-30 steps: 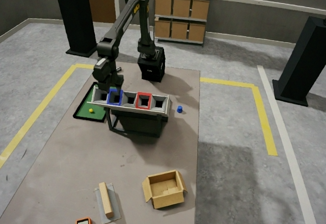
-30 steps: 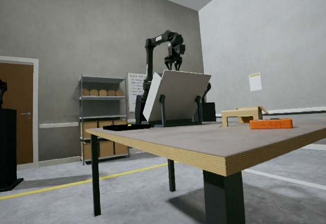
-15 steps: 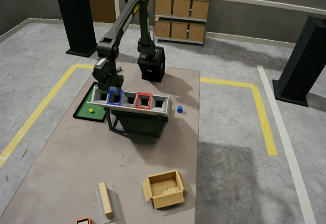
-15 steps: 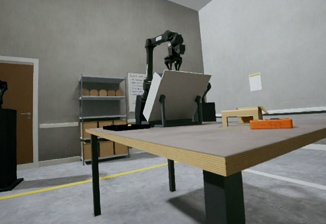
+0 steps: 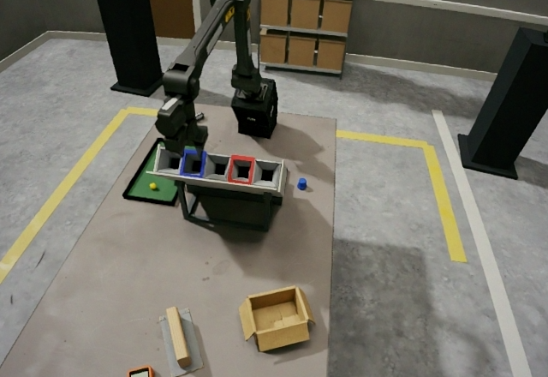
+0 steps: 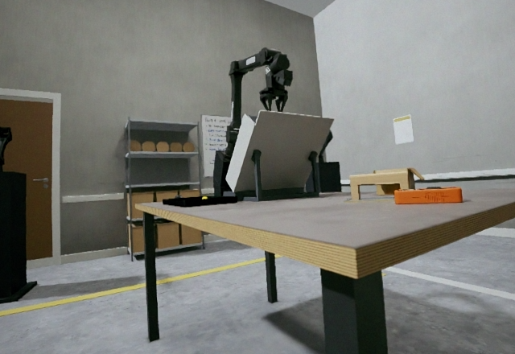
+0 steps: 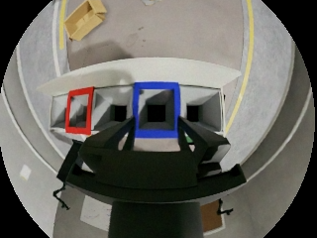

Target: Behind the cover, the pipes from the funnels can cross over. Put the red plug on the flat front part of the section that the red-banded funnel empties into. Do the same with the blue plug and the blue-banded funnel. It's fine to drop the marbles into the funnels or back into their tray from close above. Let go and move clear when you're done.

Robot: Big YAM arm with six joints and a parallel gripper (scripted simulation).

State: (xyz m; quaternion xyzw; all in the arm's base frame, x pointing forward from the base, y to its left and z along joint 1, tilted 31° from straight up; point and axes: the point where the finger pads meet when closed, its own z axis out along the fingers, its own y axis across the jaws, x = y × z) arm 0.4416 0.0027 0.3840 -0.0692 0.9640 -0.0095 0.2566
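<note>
Wrist view: pincer (image 5: 193, 149) (image 6: 273, 108) (image 7: 157, 119) points down over blue-banded funnel (image 5: 193, 164) (image 7: 157, 134), fingers parted, holding 0 marbles.

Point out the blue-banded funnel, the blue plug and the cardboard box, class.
blue-banded funnel (image 5: 203, 164) (image 7: 157, 85): top and wrist views, on its blue band
blue plug (image 5: 302, 183): top view, mid-body
cardboard box (image 5: 282, 338) (image 7: 88, 26): top and wrist views, side wall

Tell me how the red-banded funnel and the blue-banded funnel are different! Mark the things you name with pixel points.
The red-banded funnel (image 5: 241, 158) (image 7: 80, 91) has a red rim, while the blue-banded funnel (image 5: 204, 160) (image 7: 157, 85) has a blue one. The end effector (image 7: 157, 119) is right by the blue-banded funnel, but off to the side of the red-banded funnel. Both have four-sided rims and sit in the same row.
</note>
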